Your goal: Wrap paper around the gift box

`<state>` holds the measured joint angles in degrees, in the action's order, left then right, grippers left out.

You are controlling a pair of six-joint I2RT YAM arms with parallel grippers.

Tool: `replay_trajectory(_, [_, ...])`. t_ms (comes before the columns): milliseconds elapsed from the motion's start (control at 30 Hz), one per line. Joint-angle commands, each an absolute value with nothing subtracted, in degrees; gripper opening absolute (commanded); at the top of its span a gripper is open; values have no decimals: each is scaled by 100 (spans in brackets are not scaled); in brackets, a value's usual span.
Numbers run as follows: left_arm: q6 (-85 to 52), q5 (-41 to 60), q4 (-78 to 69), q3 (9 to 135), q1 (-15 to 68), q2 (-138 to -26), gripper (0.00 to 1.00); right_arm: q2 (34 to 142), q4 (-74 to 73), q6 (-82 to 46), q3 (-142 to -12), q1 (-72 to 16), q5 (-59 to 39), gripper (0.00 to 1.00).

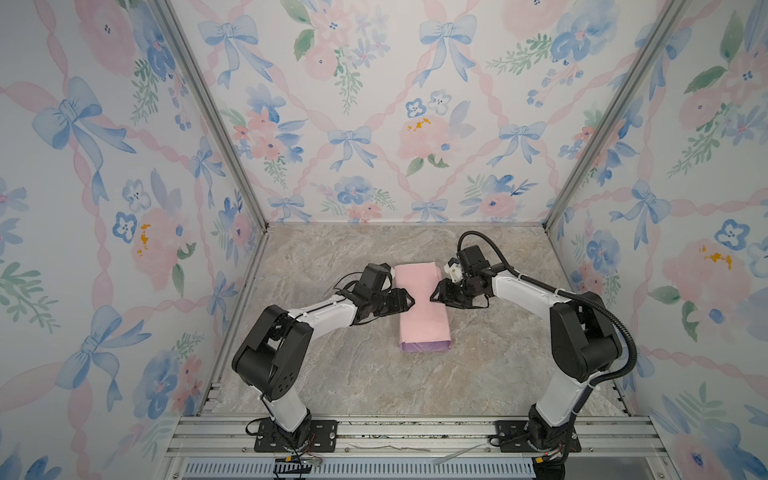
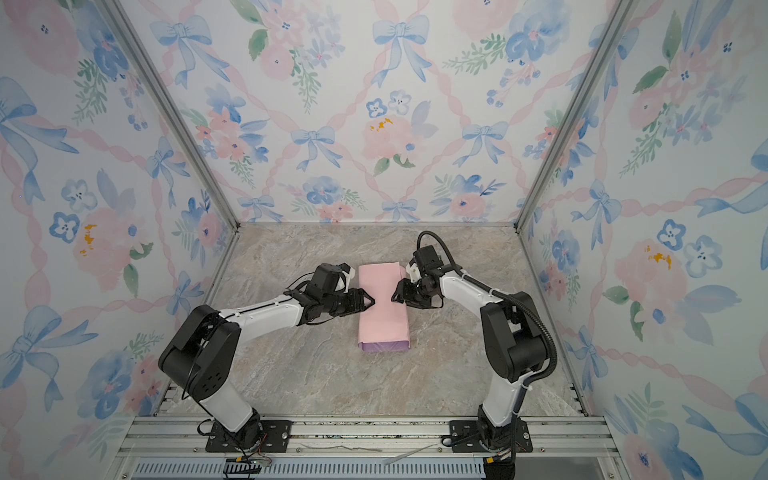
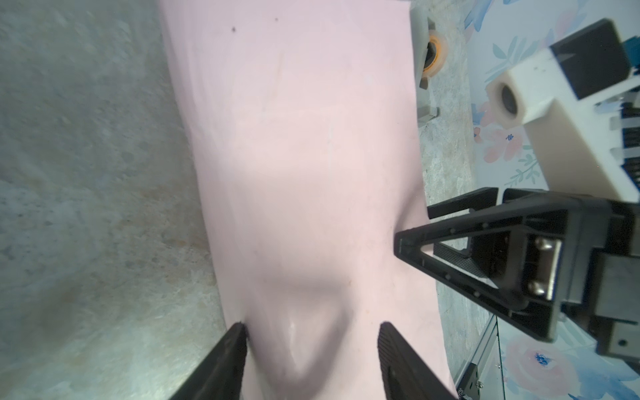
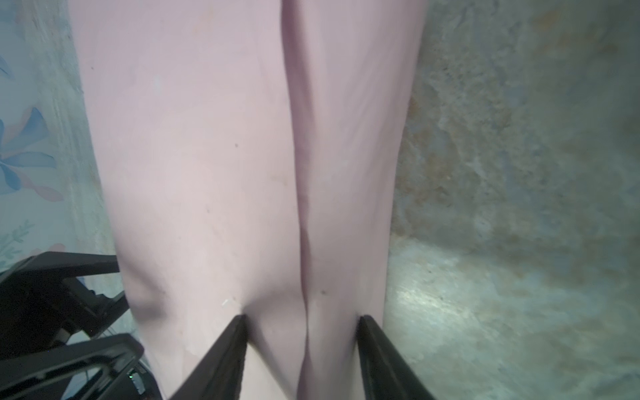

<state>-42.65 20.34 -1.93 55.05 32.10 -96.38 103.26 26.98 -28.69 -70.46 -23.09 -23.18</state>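
The paper (image 1: 422,305) lies pink side up as a long parcel in the middle of the bench (image 1: 332,374), its long axis running from the far edge to the near edge, with a lilac strip showing at the near end. The gift box is hidden, presumably inside. The left gripper (image 1: 412,302) meets the parcel's left long side and the right gripper (image 1: 435,293) its right, facing each other about mid-length and equally near. Each stands roughly half open, fingertips (image 3: 393,349) pressed on paper that puckers between them; neither clearly holds anything. The overlap seam (image 4: 301,173) runs lengthwise, so the next move likely works across it
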Motion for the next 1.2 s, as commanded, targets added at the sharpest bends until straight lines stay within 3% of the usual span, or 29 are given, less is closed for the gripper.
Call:
replay_trajectory(0, [-4096,1909,-50,5665,3245,-9669,65,10338,2917,-2853,-7045,-2341,-2129,48])
replay_trajectory(367, [-4307,1838,-44,5457,3147,-9860,67,10198,2633,-3184,-6769,-2420,-2109,43])
replay_trajectory(567, [-4223,1787,-41,5504,3166,-10075,55,9919,2826,-3123,-6818,-2407,-2001,60])
replay_trajectory(733, [-4145,1783,-39,5524,3177,-10068,53,9844,3484,-2760,-7081,-2129,-2194,75])
replay_trajectory(1000, [-3944,1749,84,5655,3234,-10131,52,10292,3606,-2624,-7444,-2181,-2247,76])
replay_trajectory(1167, [-3722,1699,257,5795,3261,-10151,52,10602,3569,-2597,-7652,-2250,-2328,71])
